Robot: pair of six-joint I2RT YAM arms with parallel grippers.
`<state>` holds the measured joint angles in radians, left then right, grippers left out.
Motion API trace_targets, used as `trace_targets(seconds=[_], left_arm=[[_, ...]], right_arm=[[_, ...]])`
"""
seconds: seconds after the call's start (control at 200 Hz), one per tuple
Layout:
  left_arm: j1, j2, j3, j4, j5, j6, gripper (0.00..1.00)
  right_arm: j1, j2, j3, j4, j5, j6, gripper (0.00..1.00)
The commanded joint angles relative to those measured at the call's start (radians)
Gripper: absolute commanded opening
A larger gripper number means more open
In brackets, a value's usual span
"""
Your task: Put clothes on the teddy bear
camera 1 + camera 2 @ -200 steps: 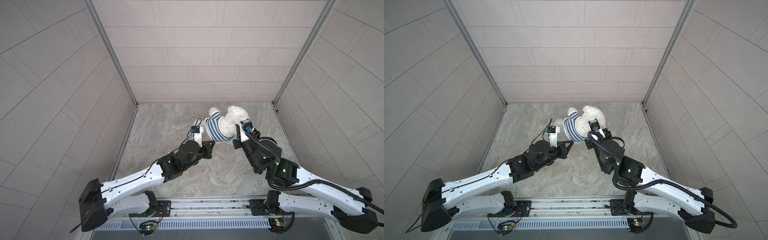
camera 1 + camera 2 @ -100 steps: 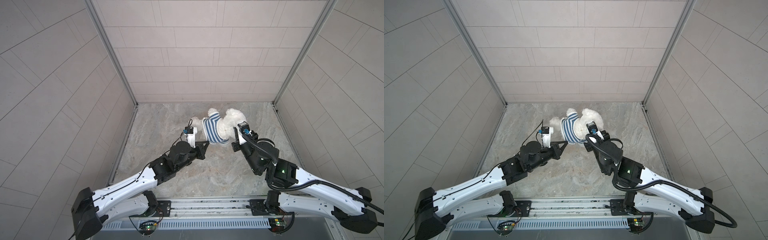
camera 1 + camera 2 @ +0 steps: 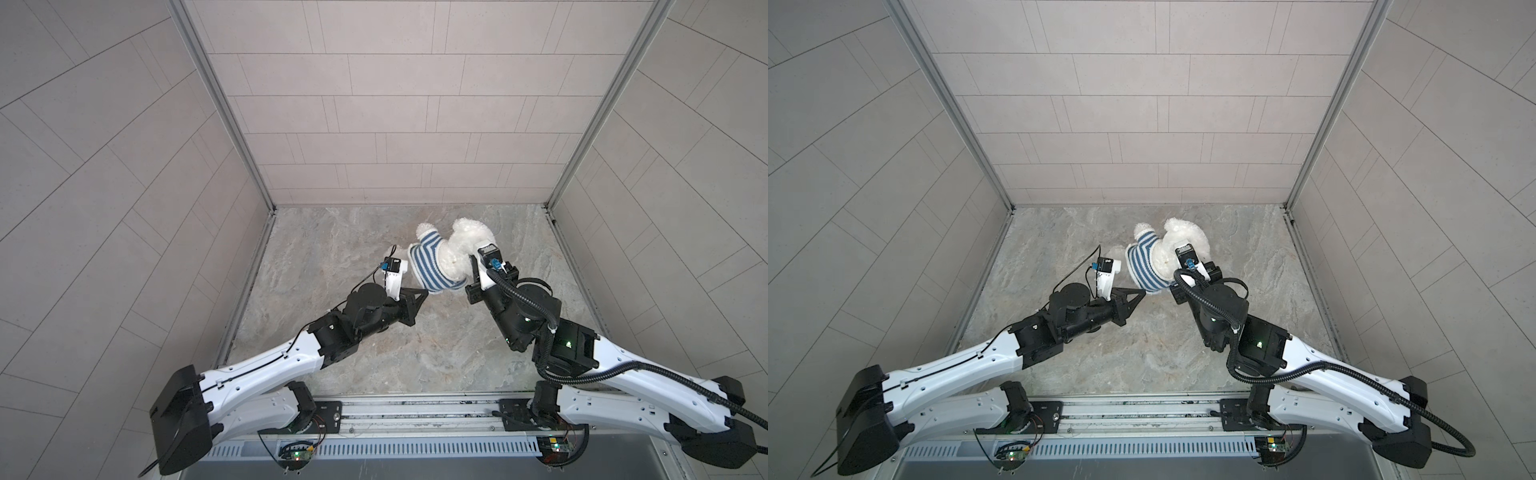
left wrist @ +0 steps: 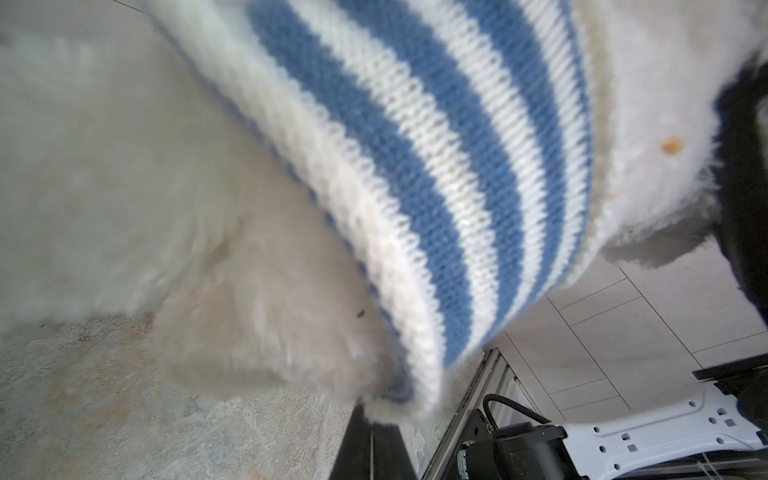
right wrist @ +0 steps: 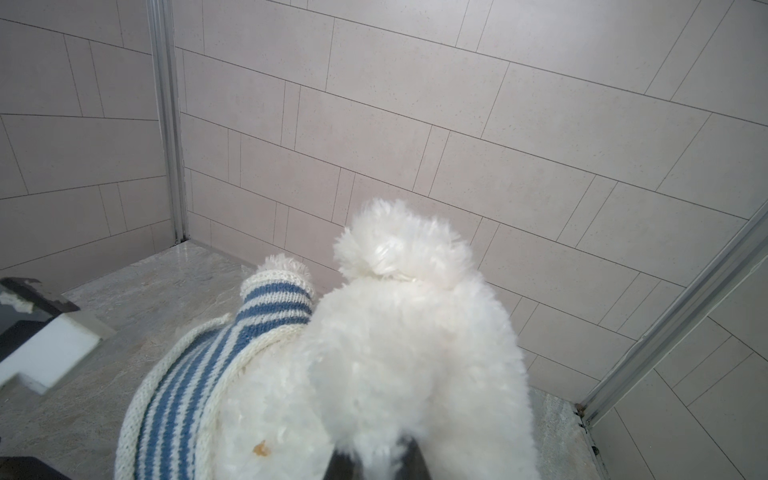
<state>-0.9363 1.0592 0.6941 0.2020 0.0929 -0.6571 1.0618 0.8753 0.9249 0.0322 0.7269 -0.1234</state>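
Bear [image 3: 465,241] [image 3: 1187,237]: white plush, held over the counter [image 3: 332,249] between two sets of fingers.

Right fingers [image 3: 471,276]: drawn narrow onto the fur at the bear's head end. In the right wrist view white fur [image 5: 415,353] bulges up between the two dark finger ends [image 5: 338,465].

Left fingers [image 3: 415,297]: closed to a narrow wedge at the bear's lower end, at the hem of the shirt [image 3: 432,266] [image 3: 1144,268]. In the left wrist view the hem corner runs down into the tip of these fingers [image 4: 353,449] and appears pinched there.

Shirt: blue-and-white striped knit [image 4: 436,166] covering the bear's torso, with the head bare above the collar. One paw pokes out of a striped sleeve [image 5: 274,299] on the side of the bear away from the arms. A furry leg [image 4: 249,324] shows below the hem. A small orange spot marks the fur beside the collar. Whether any limb touches the counter cannot be told.

Left arm [image 3: 270,370] reaches the bear from its left and the right arm [image 3: 623,365] from its right. Both rise from a rail [image 3: 415,411] well apart from the bear.

Tiled walls [image 3: 395,124] stand behind and to both sides of the bear. The back wall lies nearer the bear than the rail does.
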Motion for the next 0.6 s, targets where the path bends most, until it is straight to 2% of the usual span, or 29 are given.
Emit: trace_targets(seconds=[0.0,0.07,0.155,0.195,0.35,0.596], left_arm=[[-0.001,-0.030,-0.033,-0.042,0.000,0.024,0.12],[-0.006,-0.055,-0.028,-0.042,0.000,0.026,0.19],[-0.010,-0.092,-0.017,-0.049,0.001,0.029,0.33],[-0.010,-0.107,-0.009,-0.057,0.003,0.030,0.36],[-0.014,-0.108,0.047,-0.083,0.009,0.025,0.39],[-0.031,-0.030,0.126,-0.055,-0.016,-0.027,0.37]], right_arm=[[-0.003,-0.020,0.020,0.092,0.054,-0.001,0.00],[-0.003,-0.013,0.022,0.092,0.050,0.000,0.00],[-0.003,-0.008,0.017,0.089,0.053,-0.003,0.00],[-0.003,-0.008,0.013,0.090,0.055,-0.003,0.00],[-0.003,-0.001,0.007,0.094,0.060,0.005,0.00],[-0.003,0.011,0.015,0.089,0.050,0.018,0.00]])
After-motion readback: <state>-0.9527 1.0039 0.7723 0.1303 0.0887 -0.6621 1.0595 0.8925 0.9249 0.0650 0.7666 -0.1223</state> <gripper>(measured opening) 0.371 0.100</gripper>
